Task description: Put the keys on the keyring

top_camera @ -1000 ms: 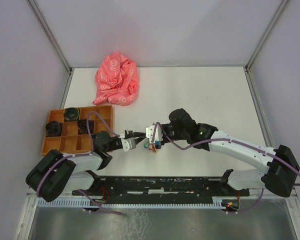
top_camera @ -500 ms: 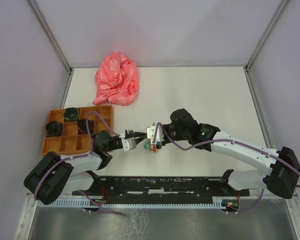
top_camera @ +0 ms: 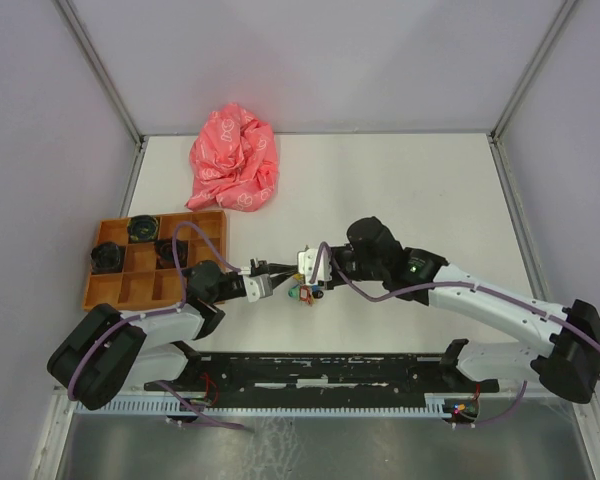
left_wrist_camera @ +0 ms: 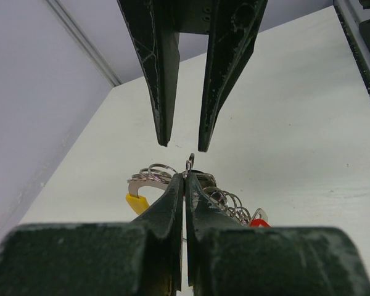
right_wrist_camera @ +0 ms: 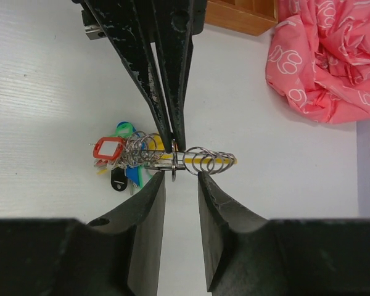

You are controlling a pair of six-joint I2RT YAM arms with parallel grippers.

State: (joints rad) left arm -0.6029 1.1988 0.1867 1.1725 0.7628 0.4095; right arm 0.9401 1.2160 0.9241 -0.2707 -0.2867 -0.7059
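Two grippers meet tip to tip over the near middle of the table. Your left gripper has its fingers pressed together, pinching a small loop of the keyring at their very tips. Your right gripper faces it with its fingers spread, one on each side of that loop and touching neither side. The red key and the black key sit in the bunch of rings and coloured tags just beside the pinched loop; you cannot tell whether they hang or rest on the table. A pink cloth lies at the far left, and an orange tray sits left of your left arm.
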